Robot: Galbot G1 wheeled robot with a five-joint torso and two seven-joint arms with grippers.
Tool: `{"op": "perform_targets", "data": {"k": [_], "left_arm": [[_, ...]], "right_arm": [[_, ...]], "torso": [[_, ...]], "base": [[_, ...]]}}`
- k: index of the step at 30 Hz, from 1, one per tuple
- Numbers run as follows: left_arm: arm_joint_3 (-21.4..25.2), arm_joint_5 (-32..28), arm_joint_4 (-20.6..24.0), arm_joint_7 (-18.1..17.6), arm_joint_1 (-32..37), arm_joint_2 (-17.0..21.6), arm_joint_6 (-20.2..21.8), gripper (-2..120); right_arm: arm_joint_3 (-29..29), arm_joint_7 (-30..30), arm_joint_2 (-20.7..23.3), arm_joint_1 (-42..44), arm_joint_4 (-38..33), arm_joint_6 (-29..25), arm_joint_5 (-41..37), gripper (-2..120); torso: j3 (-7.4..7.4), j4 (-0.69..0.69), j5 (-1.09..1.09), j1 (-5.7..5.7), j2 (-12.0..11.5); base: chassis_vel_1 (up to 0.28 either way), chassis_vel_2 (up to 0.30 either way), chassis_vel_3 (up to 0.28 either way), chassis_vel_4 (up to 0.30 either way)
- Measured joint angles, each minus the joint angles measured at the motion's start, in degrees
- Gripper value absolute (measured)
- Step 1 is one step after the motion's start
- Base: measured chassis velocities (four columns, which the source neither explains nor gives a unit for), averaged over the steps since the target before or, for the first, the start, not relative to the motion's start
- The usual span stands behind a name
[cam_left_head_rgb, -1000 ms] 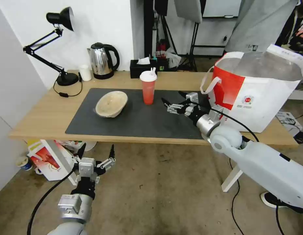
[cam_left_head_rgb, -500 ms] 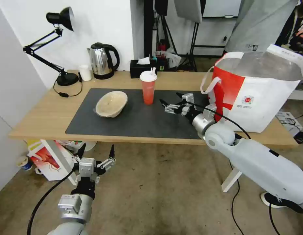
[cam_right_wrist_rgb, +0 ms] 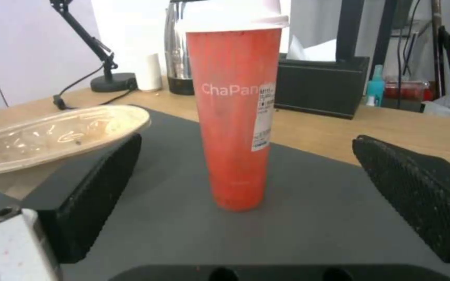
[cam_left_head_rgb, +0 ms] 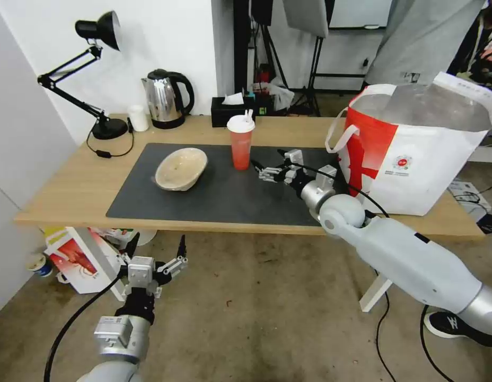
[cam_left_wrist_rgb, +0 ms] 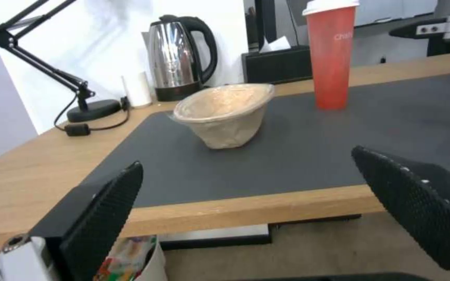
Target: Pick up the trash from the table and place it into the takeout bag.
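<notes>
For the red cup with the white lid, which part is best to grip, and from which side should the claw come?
Probably the middle of the red cup wall, below its white lid, coming level from the takeout bag side. The cup stands upright and tapers downward, so a side pinch suits it. The open right claw already faces it, fingers either side, not touching. The straw on top rules out a top grasp.

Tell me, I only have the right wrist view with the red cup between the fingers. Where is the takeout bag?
Observer: The takeout bag stands open at the table's right end, behind the right gripper.
Operator: Is the gripper touching the cup?
Observer: No. In the head view its open fingers stop just beside the red cup, low over the mat.
Operator: And the left arm?
Observer: The left gripper hangs open below the table's front edge, facing the beige bowl.
</notes>
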State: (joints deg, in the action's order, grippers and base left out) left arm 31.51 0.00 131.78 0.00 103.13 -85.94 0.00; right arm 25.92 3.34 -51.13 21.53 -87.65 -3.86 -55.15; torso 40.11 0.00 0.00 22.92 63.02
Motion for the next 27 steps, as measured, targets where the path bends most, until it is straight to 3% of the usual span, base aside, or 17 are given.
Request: {"op": "perform_targets", "data": {"k": [27], "left_arm": [[0.00,0.00,0.00,0.00,0.00,0.00,0.00,100]], "right_arm": [[1.79,-2.01,-5.04,-5.33,8.45,-0.11,0.56,100]], "torso": [[0.00,0.00,0.00,0.00,0.00]], "base": [[0.000,0.000,0.000,0.000]]}}
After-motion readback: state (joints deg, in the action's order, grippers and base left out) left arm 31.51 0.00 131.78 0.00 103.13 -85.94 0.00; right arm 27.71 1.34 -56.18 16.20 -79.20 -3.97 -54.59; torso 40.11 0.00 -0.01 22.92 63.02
